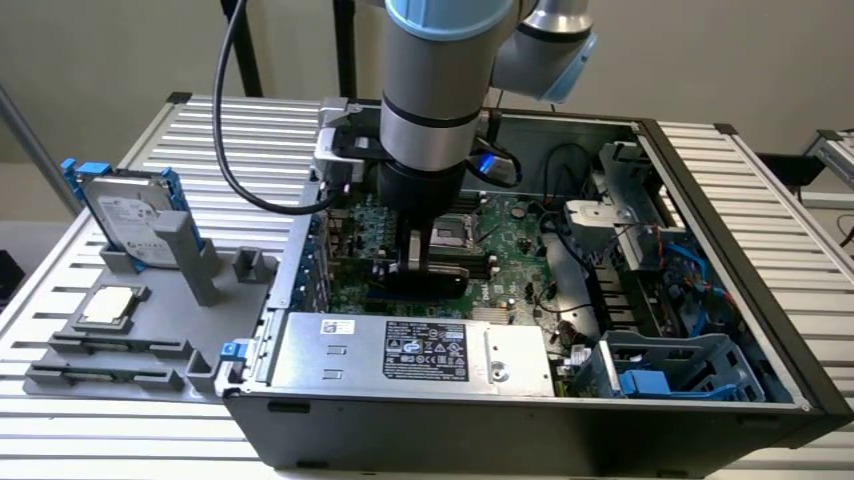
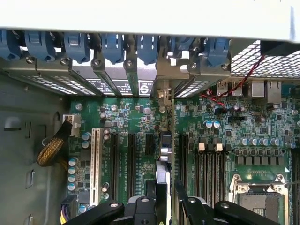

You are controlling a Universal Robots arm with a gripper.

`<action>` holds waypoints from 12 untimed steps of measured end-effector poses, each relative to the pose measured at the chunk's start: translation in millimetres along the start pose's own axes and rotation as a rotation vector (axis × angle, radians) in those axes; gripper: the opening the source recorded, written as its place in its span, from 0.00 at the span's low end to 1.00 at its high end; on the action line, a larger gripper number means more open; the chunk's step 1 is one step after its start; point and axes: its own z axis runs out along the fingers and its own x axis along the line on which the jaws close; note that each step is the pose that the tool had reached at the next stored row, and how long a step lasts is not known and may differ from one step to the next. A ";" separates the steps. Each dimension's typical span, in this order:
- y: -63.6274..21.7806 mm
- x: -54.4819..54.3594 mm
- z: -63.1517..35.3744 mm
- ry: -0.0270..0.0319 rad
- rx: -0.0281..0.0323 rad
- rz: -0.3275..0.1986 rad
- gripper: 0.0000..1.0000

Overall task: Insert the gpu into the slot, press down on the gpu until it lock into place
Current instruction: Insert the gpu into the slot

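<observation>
The gripper (image 1: 420,275), centre of the exterior view: jaws nearly closed, clamping the thin flat black gpu (image 2: 162,173) edge-on; green motherboard (image 2: 126,117) beneath.

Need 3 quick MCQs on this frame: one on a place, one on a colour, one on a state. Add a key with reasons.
1. The hard drive is:
A) inside the case
B) upright on the grey fixture beside the case
C) in the claw

2. The motherboard is:
A) green
B) red
C) black

3. The claw is:
A) open, holding nothing
B) shut on the gpu, over the motherboard
C) shut on the hard drive

Key:
1 B, the drive stands in the fixture at the exterior view's left, outside the case.
2 A, the board shows green in both views.
3 B, the wrist view shows the thin card edge-on between the claw's fingers, above the slots.
</observation>
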 end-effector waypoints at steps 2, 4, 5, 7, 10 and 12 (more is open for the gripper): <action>-0.1 0.0 0.9 -0.0001 0.0001 -0.001 0.26; -0.1 0.1 1.9 0.0001 0.0001 -0.001 0.26; -0.2 0.1 2.5 -0.0001 0.0001 -0.002 0.26; -0.2 0.2 3.0 0.0000 -0.0001 -0.002 0.26; -0.2 0.2 3.2 0.0000 -0.0001 -0.002 0.26; -0.2 0.1 2.5 -0.0008 0.0004 -0.002 0.27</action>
